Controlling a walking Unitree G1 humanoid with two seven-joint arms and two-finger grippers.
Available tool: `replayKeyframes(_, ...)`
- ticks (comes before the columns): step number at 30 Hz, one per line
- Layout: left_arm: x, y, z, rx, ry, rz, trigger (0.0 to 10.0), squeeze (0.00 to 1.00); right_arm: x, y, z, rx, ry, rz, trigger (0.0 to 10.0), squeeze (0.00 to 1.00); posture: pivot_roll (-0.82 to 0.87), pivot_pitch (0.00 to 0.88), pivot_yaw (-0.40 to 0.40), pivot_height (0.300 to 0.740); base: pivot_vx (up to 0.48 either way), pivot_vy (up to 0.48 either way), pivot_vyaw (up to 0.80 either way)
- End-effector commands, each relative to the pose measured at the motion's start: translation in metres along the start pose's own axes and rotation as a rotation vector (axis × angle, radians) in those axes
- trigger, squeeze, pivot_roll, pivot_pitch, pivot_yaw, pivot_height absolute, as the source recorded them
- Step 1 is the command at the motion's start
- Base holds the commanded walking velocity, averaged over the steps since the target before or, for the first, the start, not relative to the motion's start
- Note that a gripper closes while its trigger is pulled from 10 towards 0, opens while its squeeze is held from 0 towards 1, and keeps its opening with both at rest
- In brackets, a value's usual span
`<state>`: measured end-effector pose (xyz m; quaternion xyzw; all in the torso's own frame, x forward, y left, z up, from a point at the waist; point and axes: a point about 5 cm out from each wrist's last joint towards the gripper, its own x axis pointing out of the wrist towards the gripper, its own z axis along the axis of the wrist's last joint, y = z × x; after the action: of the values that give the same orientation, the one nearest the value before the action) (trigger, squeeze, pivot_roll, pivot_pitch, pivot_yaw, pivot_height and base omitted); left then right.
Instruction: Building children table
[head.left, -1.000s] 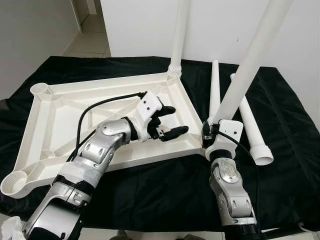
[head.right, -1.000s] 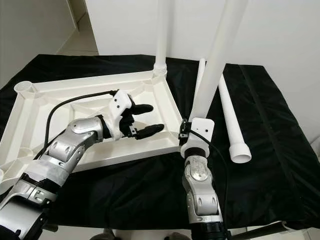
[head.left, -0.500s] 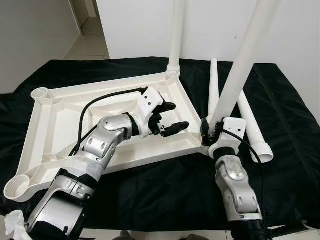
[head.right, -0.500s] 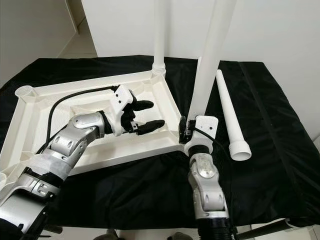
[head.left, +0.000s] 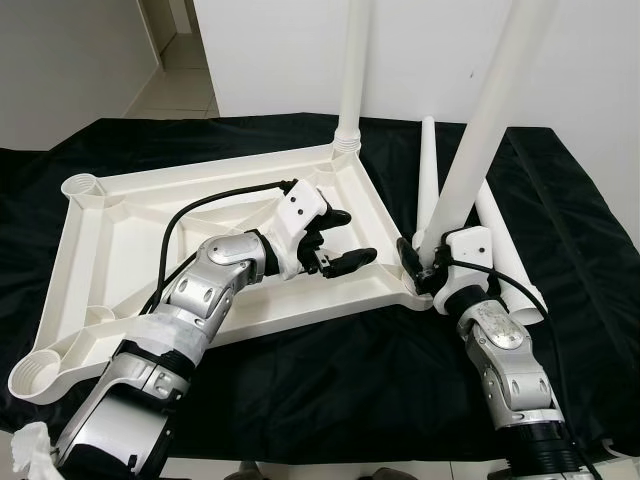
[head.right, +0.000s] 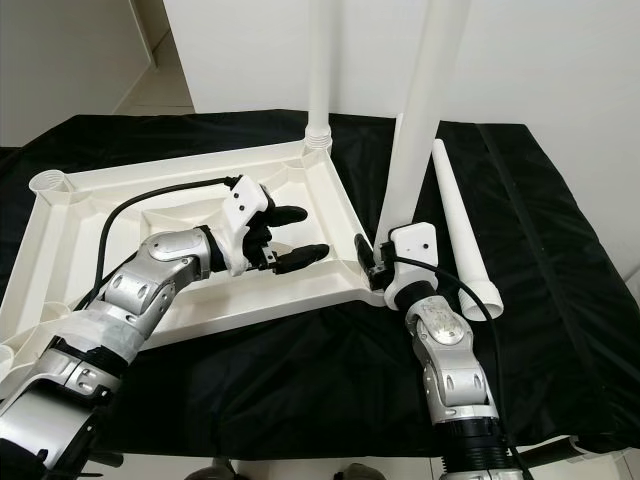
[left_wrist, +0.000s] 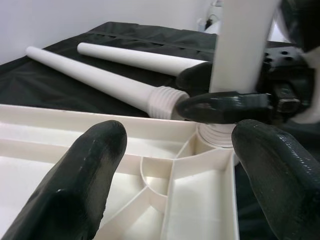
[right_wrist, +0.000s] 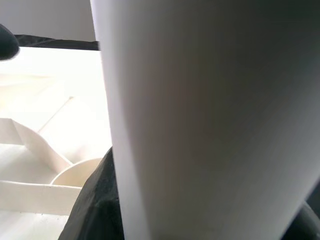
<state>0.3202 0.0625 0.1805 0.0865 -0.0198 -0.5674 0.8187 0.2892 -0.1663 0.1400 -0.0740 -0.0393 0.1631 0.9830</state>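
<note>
Clamping the base of an upright white table leg (head.left: 487, 110), your right gripper (head.left: 420, 268) sits right of frame centre at the near corner socket of the upturned tabletop (head.left: 120, 240). Your left gripper (head.left: 340, 240) hovers spread over it. Two loose legs (head.left: 428, 180) lie on black cloth (head.left: 330, 390).

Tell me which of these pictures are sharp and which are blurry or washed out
Both eye views are sharp and evenly lit, though the white table top loses some detail to brightness against the black cloth. In the left wrist view the left end effector has fingertips soft from closeness, while the loose legs behind look clearer. The right wrist view is blurred, with the gripped leg too near to focus.
</note>
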Motion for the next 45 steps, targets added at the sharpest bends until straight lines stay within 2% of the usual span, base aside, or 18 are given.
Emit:
replayKeyframes(1,-0.002,-0.010,-0.001,0.004,0.007,-0.147,10.0,0.00,-0.001,0.000,-0.009,-0.013,0.044,0.018,0.0,0.00,-0.03,0.000,0.004,0.740,0.000,0.000,0.00)
replayKeyframes(8,-0.007,-0.023,-0.009,-0.003,0.045,-0.225,10.0,0.00,-0.005,-0.001,-0.013,0.011,0.057,0.041,0.0,0.00,-0.02,0.000,-0.009,0.740,0.000,0.000,0.00)
replayKeyframes(16,-0.003,-0.030,-0.020,-0.013,0.063,-0.206,10.0,0.00,-0.007,-0.004,-0.012,0.027,0.048,-0.006,0.0,0.00,-0.02,0.000,-0.006,0.740,0.000,0.000,0.00)
replayKeyframes(17,-0.001,-0.034,-0.023,-0.023,0.064,-0.201,10.0,0.00,-0.007,-0.003,-0.012,0.040,0.044,-0.039,10.0,0.00,-0.02,0.000,-0.004,0.740,0.000,0.000,0.00)
replayKeyframes(21,0.000,-0.038,-0.026,-0.033,0.065,-0.197,10.0,0.00,-0.006,-0.002,-0.011,0.051,0.040,-0.080,10.0,0.00,-0.02,0.000,-0.002,0.740,0.000,0.000,0.00)
replayKeyframes(22,0.001,-0.040,-0.028,-0.034,0.063,-0.178,10.0,0.00,-0.006,0.000,-0.011,0.065,0.034,-0.143,10.0,0.00,-0.02,0.000,0.001,0.740,0.000,0.000,0.00)
replayKeyframes(23,0.001,-0.040,-0.028,-0.034,0.063,-0.178,10.0,0.00,-0.006,0.000,-0.011,0.065,0.034,-0.143,10.0,0.00,-0.02,0.000,0.001,0.740,0.000,0.000,0.00)
replayKeyframes(24,0.002,-0.042,-0.030,-0.039,0.057,-0.155,10.0,0.00,-0.006,0.003,-0.011,0.082,0.029,-0.221,10.0,0.00,-0.03,0.000,0.004,0.740,0.000,0.000,0.00)
replayKeyframes(25,0.002,-0.042,-0.030,-0.039,0.057,-0.155,10.0,0.00,-0.006,0.003,-0.011,0.082,0.029,-0.221,10.0,0.00,-0.03,0.000,0.004,0.740,0.000,0.000,0.00)
replayKeyframes(26,0.005,-0.046,-0.030,-0.056,0.045,-0.111,10.0,0.00,-0.007,0.011,-0.012,0.130,0.046,-0.416,10.0,0.00,-0.03,0.000,0.012,0.740,0.000,0.000,0.00)
replayKeyframes(31,0.005,-0.049,-0.030,-0.063,0.041,-0.098,10.0,0.00,-0.008,0.019,-0.013,0.163,0.065,-0.532,10.0,0.00,-0.04,0.000,0.013,0.740,0.000,0.000,0.00)
replayKeyframes(38,0.003,-0.047,-0.029,-0.037,0.040,-0.074,10.0,0.00,-0.002,0.025,-0.008,0.193,0.044,-0.556,10.0,0.00,-0.05,0.000,0.015,0.740,0.000,0.000,0.00)
replayKeyframes(42,0.004,-0.045,-0.027,-0.038,0.031,-0.056,10.0,0.00,-0.001,0.027,-0.003,0.202,0.016,-0.498,10.0,0.00,-0.05,0.000,0.009,0.740,0.000,0.000,0.00)
replayKeyframes(43,0.005,-0.045,-0.026,-0.037,0.028,-0.057,10.0,0.00,-0.001,0.029,-0.001,0.213,0.005,-0.469,10.0,1.00,-0.05,0.000,0.007,0.740,0.000,0.000,0.00)
replayKeyframes(45,0.006,-0.046,-0.024,-0.027,0.025,-0.063,10.0,0.00,-0.006,0.028,0.002,0.195,-0.024,-0.392,10.0,1.00,-0.04,0.000,0.005,0.740,0.000,0.000,0.00)
